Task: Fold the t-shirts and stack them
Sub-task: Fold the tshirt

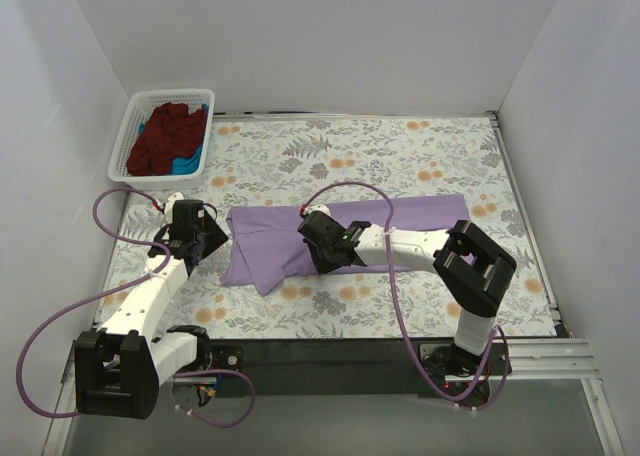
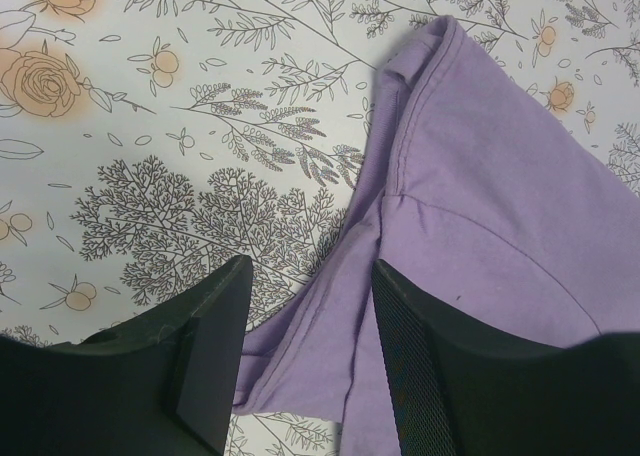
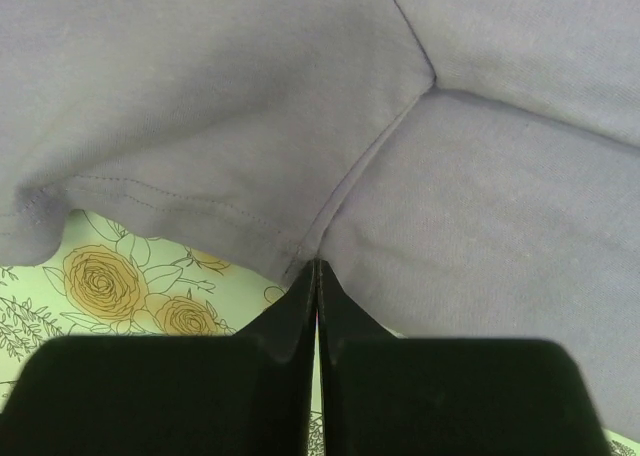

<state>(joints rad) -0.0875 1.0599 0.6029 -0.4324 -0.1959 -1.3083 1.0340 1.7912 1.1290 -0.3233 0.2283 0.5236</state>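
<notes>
The lavender t-shirt [image 1: 400,216] lies in a long strip across the middle of the flowered table. My left gripper [image 1: 208,238] is open at its left end, and in the left wrist view its jaws [image 2: 310,306] straddle a hemmed fold of the shirt [image 2: 500,206] without closing on it. My right gripper [image 1: 318,251] is low over the shirt's left-middle front edge. In the right wrist view it [image 3: 317,266] is shut, with its tips pinching the shirt [image 3: 250,96] at a seam on the hem. A maroon t-shirt [image 1: 165,136] and a blue t-shirt [image 1: 190,161] lie bunched in the basket.
The white lattice basket [image 1: 125,141] stands at the back left corner. The flowered table cover [image 1: 400,156] shows behind and in front of the shirt. White walls close in the left, back and right sides. Purple cables loop beside both arms.
</notes>
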